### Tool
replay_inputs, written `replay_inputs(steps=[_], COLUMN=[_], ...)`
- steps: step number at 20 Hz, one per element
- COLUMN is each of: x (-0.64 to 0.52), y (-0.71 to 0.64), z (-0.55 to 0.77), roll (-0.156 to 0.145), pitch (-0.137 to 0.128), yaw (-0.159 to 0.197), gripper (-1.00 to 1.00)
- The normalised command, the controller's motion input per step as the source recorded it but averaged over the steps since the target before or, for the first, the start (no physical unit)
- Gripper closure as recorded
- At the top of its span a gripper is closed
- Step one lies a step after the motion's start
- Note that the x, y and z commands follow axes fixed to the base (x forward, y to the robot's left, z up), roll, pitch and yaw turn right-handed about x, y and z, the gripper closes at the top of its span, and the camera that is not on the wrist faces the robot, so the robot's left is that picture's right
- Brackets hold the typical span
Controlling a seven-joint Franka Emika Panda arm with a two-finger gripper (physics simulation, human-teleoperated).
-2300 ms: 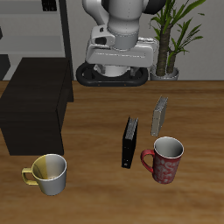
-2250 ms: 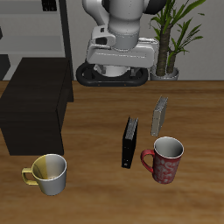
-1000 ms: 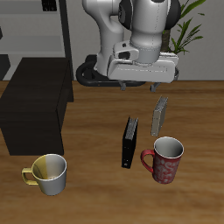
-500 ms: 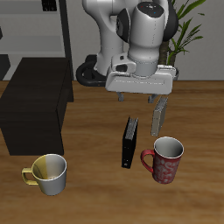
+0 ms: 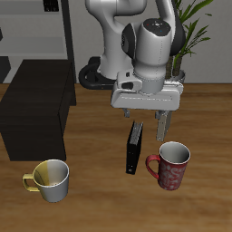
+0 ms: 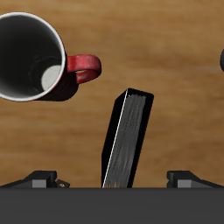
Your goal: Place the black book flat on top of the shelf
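The black book (image 5: 134, 150) stands upright on its edge on the wooden table, between the shelf and a red mug. It also shows in the wrist view (image 6: 128, 138), directly below the gripper. My gripper (image 5: 145, 127) is open and empty and hangs just above the book's far end, with one finger on each side of it. In the wrist view the gripper (image 6: 118, 179) has its fingers (image 6: 40, 179) wide apart, well clear of the book's covers. The shelf (image 5: 36, 104) is a large black low cabinet with a flat top, off to the side of the book.
A red mug (image 5: 170, 166) stands close beside the book, nearer the front edge; it also shows in the wrist view (image 6: 31, 57). A yellow and white mug (image 5: 52, 179) stands in front of the shelf. The slim grey book is partly hidden behind my gripper. A potted plant (image 5: 186, 36) stands at the back.
The gripper has moved forward and down from near the robot's base to just over the black book's far end, now partly covering the grey book. The objects have not moved.
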Motion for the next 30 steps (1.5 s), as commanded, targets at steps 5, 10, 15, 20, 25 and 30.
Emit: replay_inputs(steps=[5,10,15,20,25,30], x=[0.04,0.06,0.08,0.08,0.07,0.03], y=[0.07,-0.01,-0.10,-0.11,-0.09,-0.06], z=[-0.14,-0.13,-0.20,-0.11,-0.13,-0.13], roll=[0.013,-0.001,-0.012,-0.016,0.012,-0.035], pitch=[0.003,0.012,0.023,0.012,0.025,0.026], yaw=[-0.019,-0.009,-0.016,-0.012,-0.018,-0.004], gripper=[-1.00,-1.00,-1.00,-1.00,-1.00,1.00])
